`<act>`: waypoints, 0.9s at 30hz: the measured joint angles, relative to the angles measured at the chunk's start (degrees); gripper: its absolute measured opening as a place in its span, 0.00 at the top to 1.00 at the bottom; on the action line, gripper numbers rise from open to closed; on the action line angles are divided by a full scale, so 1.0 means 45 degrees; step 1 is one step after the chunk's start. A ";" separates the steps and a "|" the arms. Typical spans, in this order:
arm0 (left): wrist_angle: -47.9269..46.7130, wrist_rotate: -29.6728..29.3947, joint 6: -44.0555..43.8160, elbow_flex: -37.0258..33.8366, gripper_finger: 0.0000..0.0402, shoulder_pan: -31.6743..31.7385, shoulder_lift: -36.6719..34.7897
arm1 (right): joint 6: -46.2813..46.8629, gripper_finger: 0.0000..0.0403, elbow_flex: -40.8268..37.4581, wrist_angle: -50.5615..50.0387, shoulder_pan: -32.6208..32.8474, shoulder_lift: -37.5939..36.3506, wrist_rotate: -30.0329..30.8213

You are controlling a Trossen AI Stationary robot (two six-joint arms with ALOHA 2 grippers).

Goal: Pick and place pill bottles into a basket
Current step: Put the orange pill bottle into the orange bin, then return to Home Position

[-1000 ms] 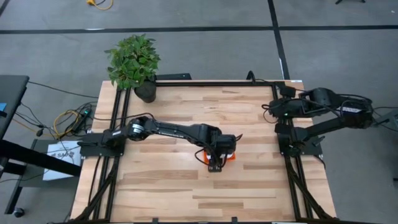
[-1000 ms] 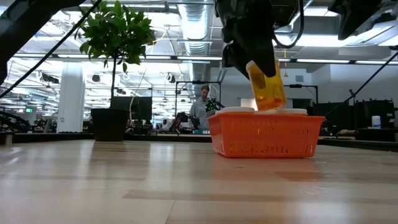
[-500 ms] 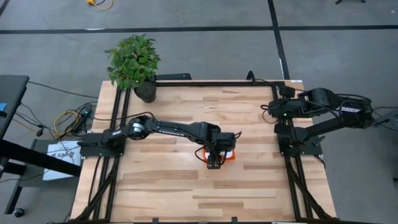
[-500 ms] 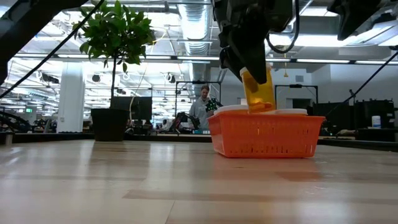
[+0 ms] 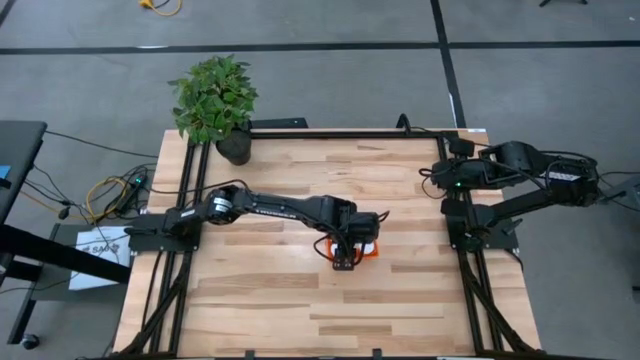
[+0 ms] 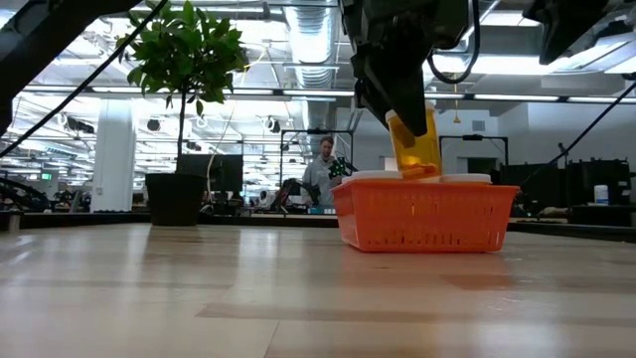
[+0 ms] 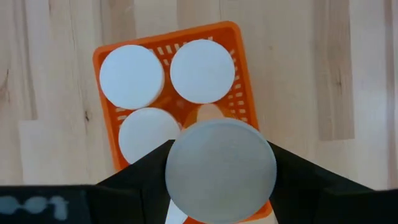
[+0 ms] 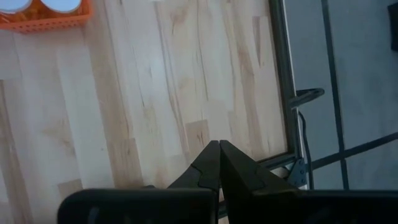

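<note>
High view: left gripper over the basket mid-table; right gripper parked at the right edge.
Low view: pill bottle tilted, bottom at basket rim.
Left wrist view: fingers pinch bottle above four caps.
Right wrist view: fingers pressed together over bare wood.

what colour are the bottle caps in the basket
White, round caps in the orange basket; clearest in the left wrist view.

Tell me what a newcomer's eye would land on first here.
The bright orange basket near the table's middle, already holding four white-capped bottles. Right above it, the left claw holds another bottle tilted, its lower end dipping into the basket. After that, the leafy plant at the table's far left corner, and the right claw shut over bare wood off to the right.
</note>
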 joint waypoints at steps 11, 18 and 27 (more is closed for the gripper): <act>0.0212 0.0245 0.0131 -0.0023 0.49 -0.0016 0.0322 | 0.0010 1.00 0.0000 0.0000 0.0000 0.0000 -0.0010; 0.0232 0.0364 0.0103 -0.0019 0.46 -0.0019 0.0437 | 0.0009 1.00 0.0000 -0.0005 0.0000 -0.0005 -0.0053; 0.0163 0.0286 0.0083 -0.0019 0.32 -0.0015 0.0437 | -0.0005 1.00 0.0000 0.0000 0.0000 0.0000 -0.0053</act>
